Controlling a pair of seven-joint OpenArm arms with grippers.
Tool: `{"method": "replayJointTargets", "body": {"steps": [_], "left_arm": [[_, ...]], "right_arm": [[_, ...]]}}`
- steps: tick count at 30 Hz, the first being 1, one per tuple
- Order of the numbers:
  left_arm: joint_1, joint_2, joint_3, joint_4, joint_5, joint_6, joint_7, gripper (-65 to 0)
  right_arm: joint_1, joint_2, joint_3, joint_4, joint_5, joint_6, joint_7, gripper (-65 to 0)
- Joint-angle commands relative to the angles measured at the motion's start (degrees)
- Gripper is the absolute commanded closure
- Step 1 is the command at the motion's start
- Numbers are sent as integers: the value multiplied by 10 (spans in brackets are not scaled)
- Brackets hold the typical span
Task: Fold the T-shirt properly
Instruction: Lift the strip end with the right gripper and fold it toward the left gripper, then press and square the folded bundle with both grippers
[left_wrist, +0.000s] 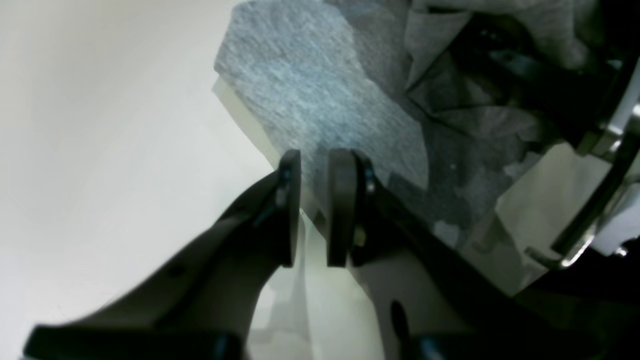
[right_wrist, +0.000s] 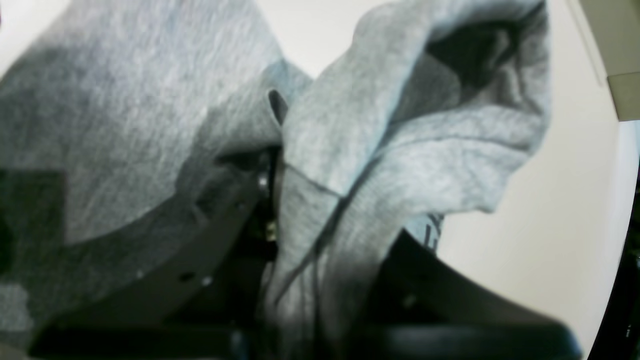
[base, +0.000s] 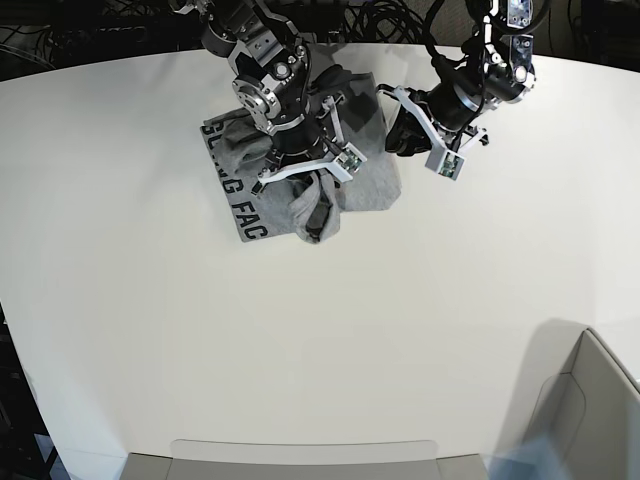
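The heather-grey T-shirt (base: 365, 150) lies crumpled at the back middle of the white table (base: 200, 330), with black block letters showing along its left side. My right gripper (base: 312, 195) is over the shirt's front part and is shut on a bunched fold of it. In the right wrist view the T-shirt (right_wrist: 125, 100) drapes over and between the fingers of the right gripper (right_wrist: 300, 215), hiding their tips. My left gripper (base: 392, 135) sits at the shirt's right edge. In the left wrist view the left gripper (left_wrist: 316, 160) stands narrowly open, tips just at the edge of the T-shirt (left_wrist: 320, 90), nothing between them.
A grey bin (base: 590, 420) stands at the front right corner. A flat grey tray edge (base: 300, 460) runs along the front of the table. Black cables lie behind the arms at the back edge.
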Motion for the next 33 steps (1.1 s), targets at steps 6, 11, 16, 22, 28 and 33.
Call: {"method": "replayJointTargets", "body": {"steps": [6, 11, 16, 22, 28, 33], "left_arm": [[-1, -1, 0, -4, -9, -3, -13, -92], [-2, -1, -1, -9, -9, -3, -13, -92], [-2, -1, -1, -10, -9, -3, -13, -92], [-1, -3, -2, -10, -8, -3, -16, -92], [-1, -3, -2, -7, -8, -3, -19, -92], [-5, 0, 5, 22, -10, -3, -20, -92]], "right_arm": [[7, -7, -9, 12, -2, -4, 13, -197], [3, -8, -68, 28, -2, -3, 14, -201], [1, -17, -106, 29, -2, -3, 14, -201], [0, -18, -150, 44, -2, -3, 34, -201], [-13, -25, -66, 129, -7, -3, 73, -155], [-2, -11, 45, 139, -6, -3, 73, -27]]}}
